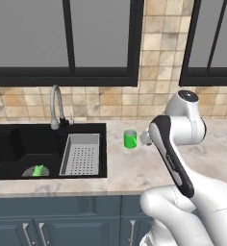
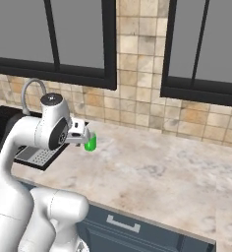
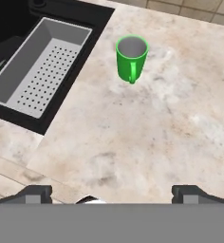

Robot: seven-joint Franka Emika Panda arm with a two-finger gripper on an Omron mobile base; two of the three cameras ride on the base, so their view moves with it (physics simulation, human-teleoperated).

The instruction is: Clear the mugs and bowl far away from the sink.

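The bright green mug (image 3: pixel 131 57) stands upright on the marble counter (image 3: pixel 147 133), handle toward my hand, just right of the sink (image 1: pixel 19 149). It also shows as the green mug (image 1: pixel 130 139) in the left base view and the green mug (image 2: pixel 91 143) in the right base view. My gripper (image 3: pixel 113 194) hovers above the counter, short of the mug, open with nothing between its fingertips (image 3: pixel 35 193). The hand (image 2: pixel 78 132) sits close beside the mug. The black mug and the bowl are out of view.
The grey perforated drainer tray (image 1: pixel 81 153) fills the sink's right end, and the curved faucet (image 1: pixel 55 108) rises behind it. A small green thing on a grey disc (image 1: pixel 36 170) lies in the basin. Tiled wall and dark windows stand behind; counter stretches right (image 2: pixel 177 167).
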